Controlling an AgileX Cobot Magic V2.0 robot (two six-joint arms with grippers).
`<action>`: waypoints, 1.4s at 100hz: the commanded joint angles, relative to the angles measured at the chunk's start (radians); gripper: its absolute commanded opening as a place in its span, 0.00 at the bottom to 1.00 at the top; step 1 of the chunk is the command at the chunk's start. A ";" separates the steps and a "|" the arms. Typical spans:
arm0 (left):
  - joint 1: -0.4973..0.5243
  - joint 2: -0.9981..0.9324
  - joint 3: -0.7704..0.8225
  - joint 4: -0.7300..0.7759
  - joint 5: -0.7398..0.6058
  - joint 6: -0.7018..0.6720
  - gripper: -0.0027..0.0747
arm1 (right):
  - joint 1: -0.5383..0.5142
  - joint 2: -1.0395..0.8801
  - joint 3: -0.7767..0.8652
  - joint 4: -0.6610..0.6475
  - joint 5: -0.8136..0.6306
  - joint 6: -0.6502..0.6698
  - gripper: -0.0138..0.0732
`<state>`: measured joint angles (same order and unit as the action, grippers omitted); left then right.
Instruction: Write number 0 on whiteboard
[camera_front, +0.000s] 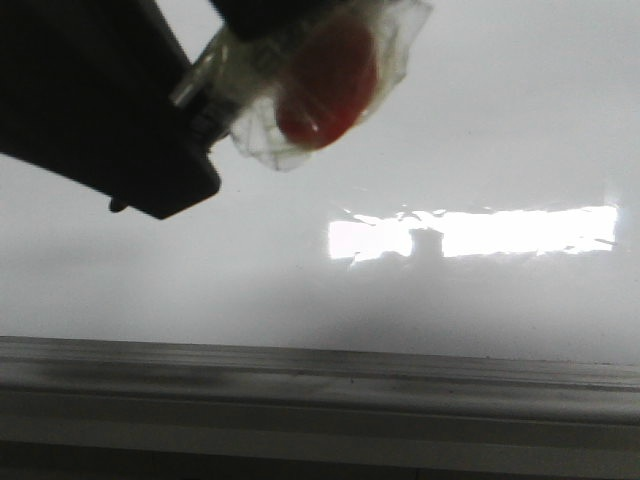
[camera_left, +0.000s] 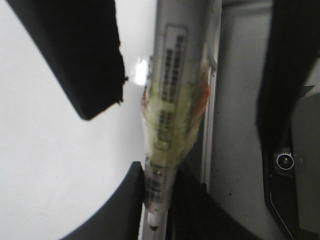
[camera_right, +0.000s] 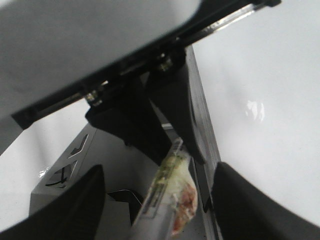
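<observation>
The whiteboard (camera_front: 450, 130) fills the front view, with its grey rail (camera_front: 320, 380) along the near edge. No number 0 shows on it in any view. My left gripper (camera_left: 157, 200) is shut on a silver marker (camera_left: 170, 100) wrapped in clear tape with a red patch, gripped near its tip, over the rail (camera_left: 211, 125). The marker (camera_front: 300, 80) also shows at the top of the front view, beside a dark gripper part (camera_front: 90, 100). My right gripper (camera_right: 160, 205) is open, its fingers wide on either side of the marker's (camera_right: 167, 200) back end without touching it.
A bright rectangular light glare (camera_front: 470, 232) lies on the board. Beyond the rail in the left wrist view there is a grey surface (camera_left: 235, 150) and dark robot hardware (camera_left: 285, 160).
</observation>
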<state>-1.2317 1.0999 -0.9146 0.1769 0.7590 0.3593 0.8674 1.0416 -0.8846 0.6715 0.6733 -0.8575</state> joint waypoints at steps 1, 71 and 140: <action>-0.008 -0.021 -0.039 0.004 -0.077 -0.004 0.01 | 0.003 -0.003 -0.035 0.036 -0.063 -0.016 0.62; -0.008 -0.021 -0.039 0.000 -0.098 -0.007 0.01 | 0.003 0.015 -0.035 0.047 -0.030 -0.016 0.07; -0.005 -0.292 -0.028 -0.118 -0.137 -0.214 0.49 | -0.003 -0.162 0.102 0.032 -0.156 0.080 0.08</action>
<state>-1.2336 0.8709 -0.9183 0.0581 0.7097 0.2139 0.8674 0.9307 -0.7998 0.6852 0.6155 -0.8105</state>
